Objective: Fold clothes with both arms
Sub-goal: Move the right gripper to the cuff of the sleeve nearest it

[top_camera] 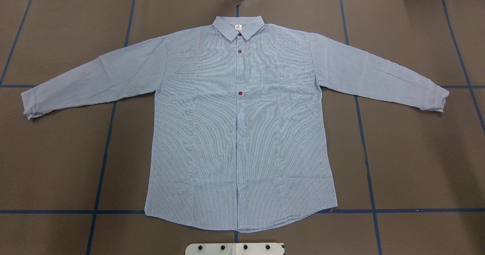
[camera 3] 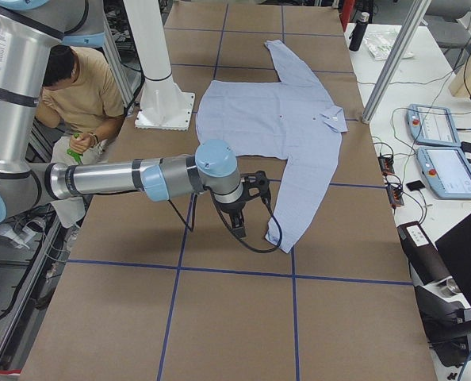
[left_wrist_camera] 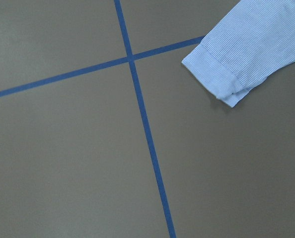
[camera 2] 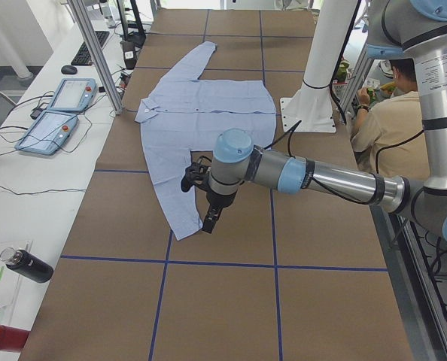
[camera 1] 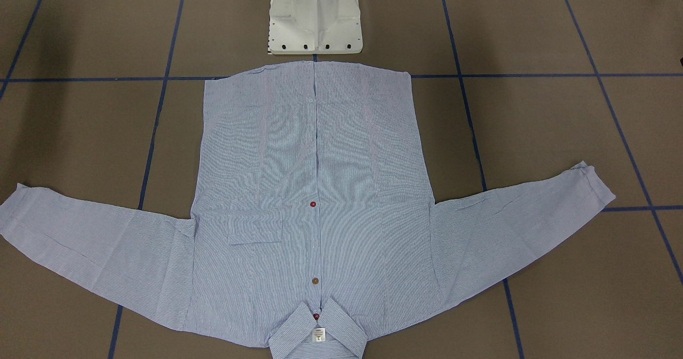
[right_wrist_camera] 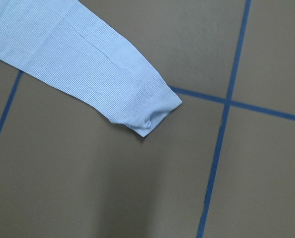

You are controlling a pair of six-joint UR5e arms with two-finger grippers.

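The left gripper (camera 2: pixel 208 222) hung over the table (top_camera: pixel 57 164) near one cuff (left_wrist_camera: pixel 222 74); whether it was open or closed, I cannot tell. The shirt (top_camera: pixel 242 133) lay flat in the middle, front up, sleeves spread. The right gripper (camera 3: pixel 239 227) hung near the other cuff (right_wrist_camera: pixel 152 111), and its state I also cannot tell

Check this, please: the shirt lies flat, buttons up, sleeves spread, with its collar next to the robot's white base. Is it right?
Not quite. The collar of the shirt lies at the end far from the white base; the hem is next to it. The rest holds, as the overhead exterior view shows.
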